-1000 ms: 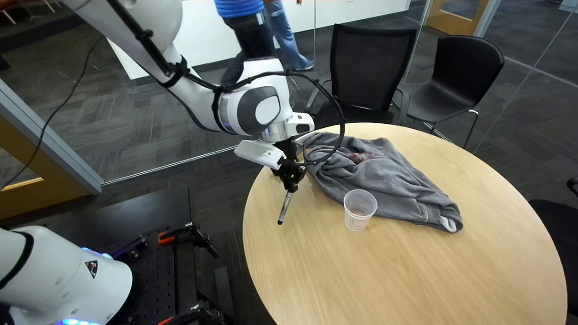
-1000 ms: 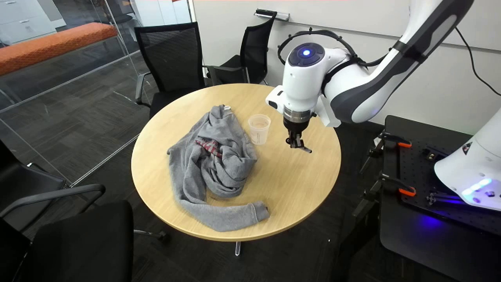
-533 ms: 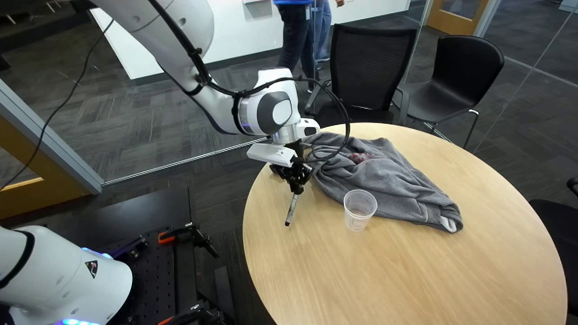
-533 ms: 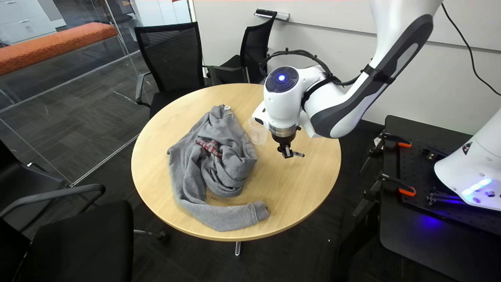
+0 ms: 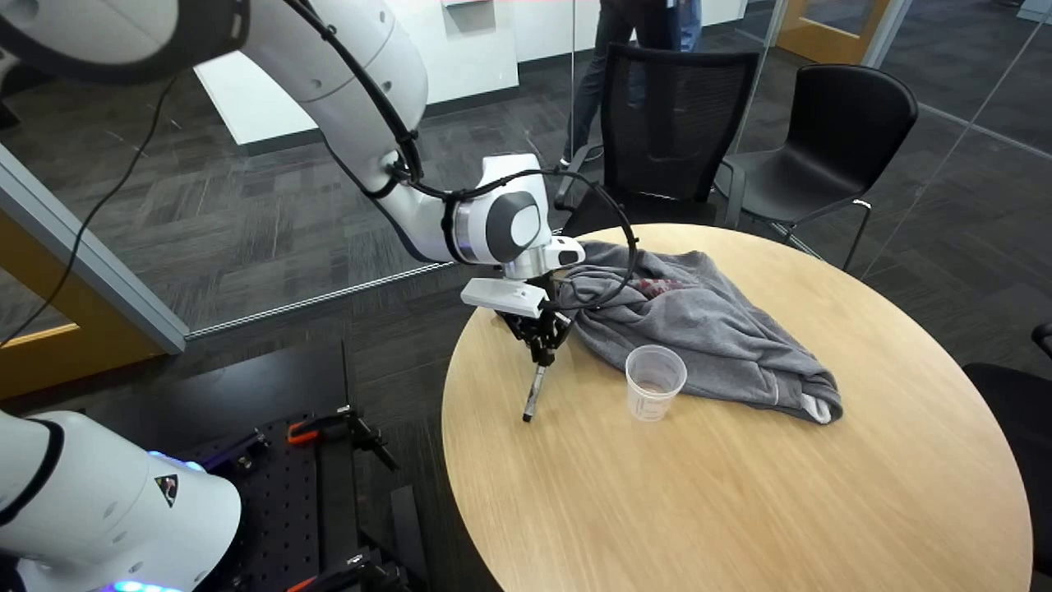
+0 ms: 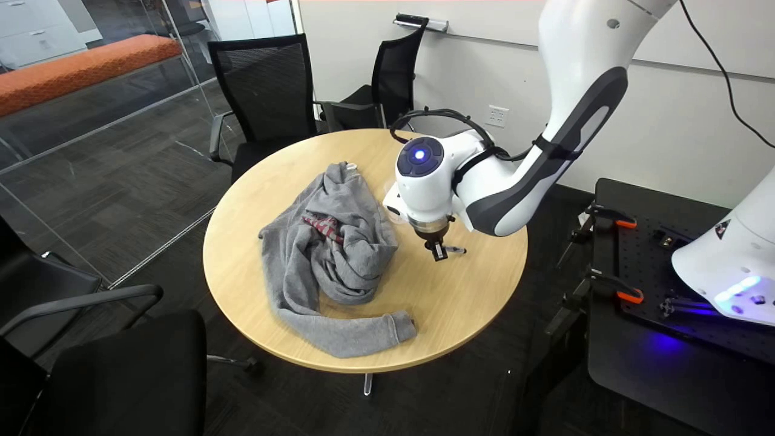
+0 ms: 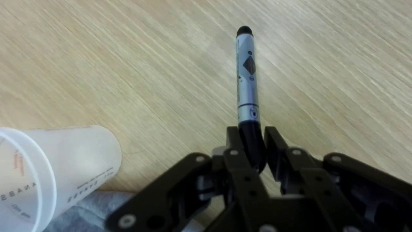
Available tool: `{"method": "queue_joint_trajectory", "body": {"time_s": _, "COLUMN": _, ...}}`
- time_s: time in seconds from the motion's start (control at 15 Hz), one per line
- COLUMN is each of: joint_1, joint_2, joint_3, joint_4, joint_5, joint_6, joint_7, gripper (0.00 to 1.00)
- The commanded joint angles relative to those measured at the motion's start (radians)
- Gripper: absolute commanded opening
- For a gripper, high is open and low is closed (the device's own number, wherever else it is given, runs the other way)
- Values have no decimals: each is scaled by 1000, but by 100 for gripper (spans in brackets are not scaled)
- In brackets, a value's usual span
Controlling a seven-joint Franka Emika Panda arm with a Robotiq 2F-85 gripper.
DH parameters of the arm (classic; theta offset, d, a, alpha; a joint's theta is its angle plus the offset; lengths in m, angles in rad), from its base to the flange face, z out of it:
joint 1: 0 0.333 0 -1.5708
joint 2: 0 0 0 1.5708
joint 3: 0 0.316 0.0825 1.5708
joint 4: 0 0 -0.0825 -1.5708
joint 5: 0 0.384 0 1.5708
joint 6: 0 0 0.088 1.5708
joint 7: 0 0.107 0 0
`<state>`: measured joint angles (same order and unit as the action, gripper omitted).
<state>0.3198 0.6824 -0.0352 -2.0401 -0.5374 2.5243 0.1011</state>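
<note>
A white marker [image 7: 247, 80] with black ends is pinched at its dark cap by my gripper [image 7: 252, 137], whose fingers are shut on it. In both exterior views the marker [image 5: 534, 396] slants down from the gripper [image 5: 543, 358] over the round wooden table; whether its tip touches the tabletop I cannot tell. A clear plastic cup [image 5: 655, 385] stands upright beside the gripper, and in the wrist view the cup [image 7: 87, 158] is at the lower left. The arm mostly hides it in an exterior view. A rumpled grey sweatshirt [image 6: 339, 260] lies close by.
The round table [image 5: 740, 493] has black chairs [image 5: 678, 123] around it. A black stand [image 6: 654, 357] with orange-tipped clamps [image 6: 629, 295] carries the robot base. Behind the glass a person [image 5: 604, 74] is partly hidden by a chair. A cable loop [image 5: 629, 238] hangs around the wrist.
The arm has lowered and shifted across the table, bringing the held marker nearer the tabletop. The cup and sweatshirt have stayed put. People behind the glass have walked along.
</note>
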Motion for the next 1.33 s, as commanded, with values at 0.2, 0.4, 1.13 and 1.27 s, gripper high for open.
{"method": "queue_joint_trajectory", "body": {"time_s": 0.2, "joint_1": 20, "joint_2": 66, "joint_3": -15, "joint_4": 91, "joint_5": -5, "joint_6": -53, "joint_7": -15, "gripper": 11}}
{"method": "queue_joint_trajectory", "body": {"time_s": 0.4, "joint_1": 22, "joint_2": 79, "joint_3": -18, "joint_4": 110, "joint_5": -5, "joint_6": -63, "joint_7": -13, "gripper": 56}}
{"method": "queue_joint_trajectory", "body": {"time_s": 1.13, "joint_1": 35, "joint_2": -15, "joint_3": -23, "joint_4": 38, "joint_5": -16, "joint_6": -30, "joint_7": 27, "gripper": 100}}
{"method": "queue_joint_trajectory", "body": {"time_s": 1.27, "joint_1": 49, "joint_2": -63, "joint_3": -30, "joint_4": 1, "joint_5": -28, "joint_6": -24, "joint_7": 48, "gripper": 100}}
